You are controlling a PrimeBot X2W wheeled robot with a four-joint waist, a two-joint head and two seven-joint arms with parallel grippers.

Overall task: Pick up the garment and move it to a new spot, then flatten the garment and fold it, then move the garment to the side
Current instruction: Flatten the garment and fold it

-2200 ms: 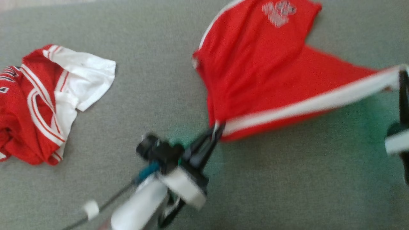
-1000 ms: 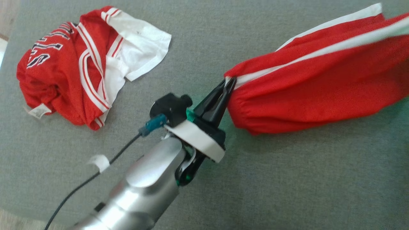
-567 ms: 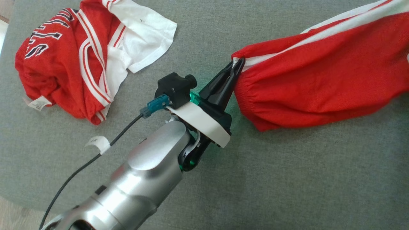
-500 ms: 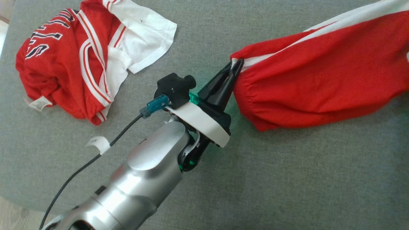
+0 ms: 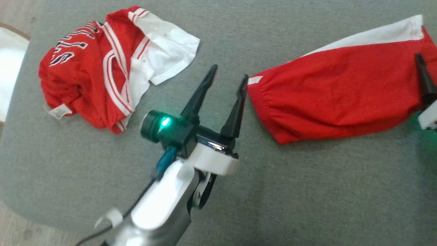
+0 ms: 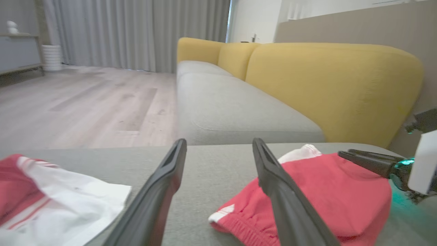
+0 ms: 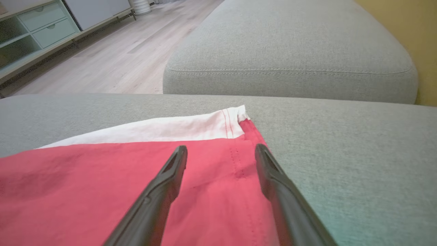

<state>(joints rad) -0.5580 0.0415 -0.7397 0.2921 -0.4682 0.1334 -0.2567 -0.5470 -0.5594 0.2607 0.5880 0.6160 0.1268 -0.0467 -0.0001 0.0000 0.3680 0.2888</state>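
Your left claw point(image 5: 229, 72) and right claw point(image 7: 221, 149) both stand spread at either end of the red shorts point(image 5: 334, 99), which lie flat on the sofa cushion point(image 5: 273, 191), seemingly folded, so only moving them aside looks left.

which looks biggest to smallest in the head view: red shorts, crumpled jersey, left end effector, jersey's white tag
1. red shorts and crumpled jersey: too alike to rank; the shorts run past the right edge.
2. left end effector, though nearness to the camera enlarges it.
3. jersey's white tag.
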